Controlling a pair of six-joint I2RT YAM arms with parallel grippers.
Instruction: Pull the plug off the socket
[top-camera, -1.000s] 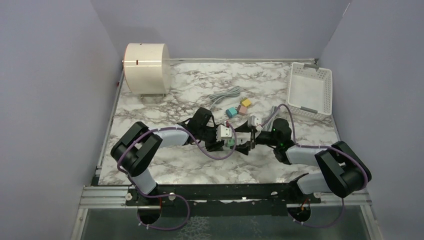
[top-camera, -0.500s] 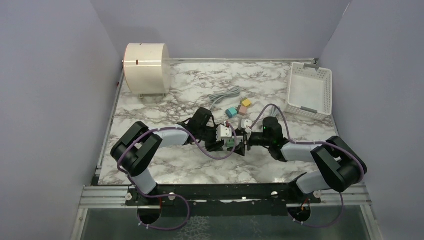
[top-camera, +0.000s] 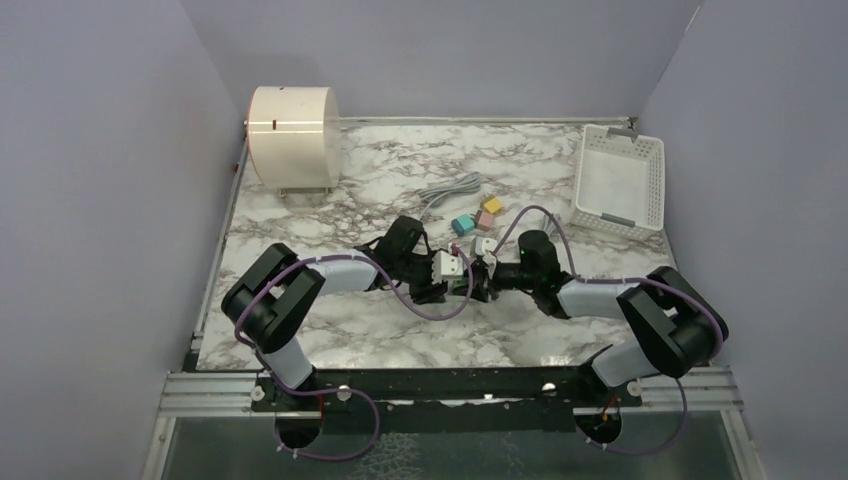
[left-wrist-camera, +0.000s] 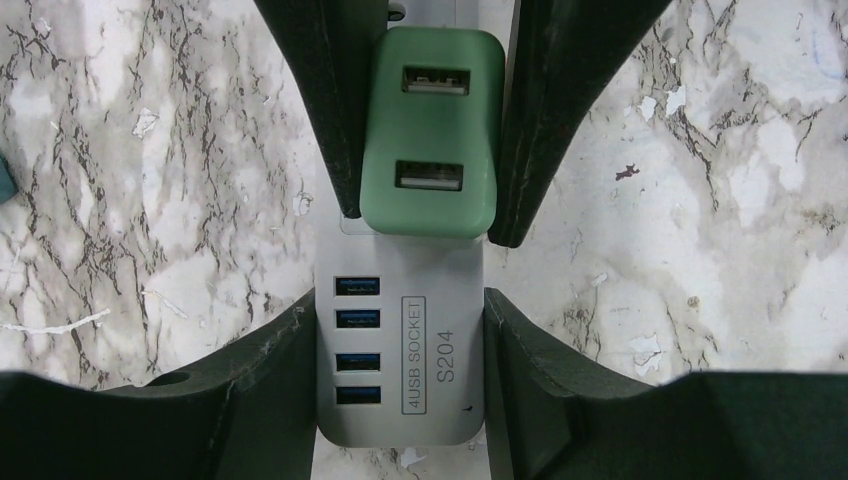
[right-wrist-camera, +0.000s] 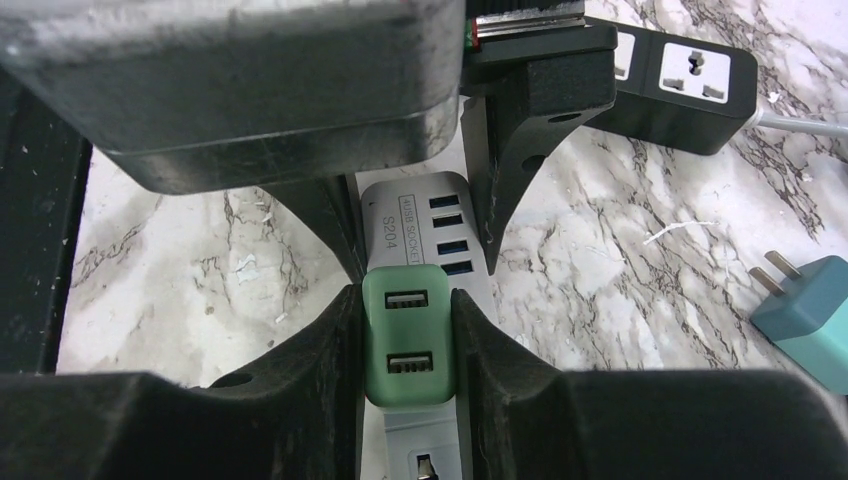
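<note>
The socket (left-wrist-camera: 400, 385) is a grey power strip with several blue USB ports, lying flat on the marble table. My left gripper (left-wrist-camera: 397, 320) is shut on the socket's sides at its USB end. A green two-port USB plug (right-wrist-camera: 408, 340) stands plugged into the strip. My right gripper (right-wrist-camera: 406, 300) is shut on the plug, one pad pressed against each side. In the left wrist view the plug (left-wrist-camera: 430, 130) sits between the right gripper's dark fingers (left-wrist-camera: 325, 100). In the top view both grippers meet at mid-table, left gripper (top-camera: 447, 272) facing right gripper (top-camera: 480, 277).
A black power strip (right-wrist-camera: 690, 80) and a teal plug (right-wrist-camera: 810, 315) lie just beyond. Coloured plugs (top-camera: 476, 216) and a grey cable (top-camera: 445, 190) lie further back. A white basket (top-camera: 620, 180) sits back right and a cream cylinder (top-camera: 293, 135) back left.
My right gripper has moved left to the socket and shut on the green plug. The left gripper has kept its hold without moving.
</note>
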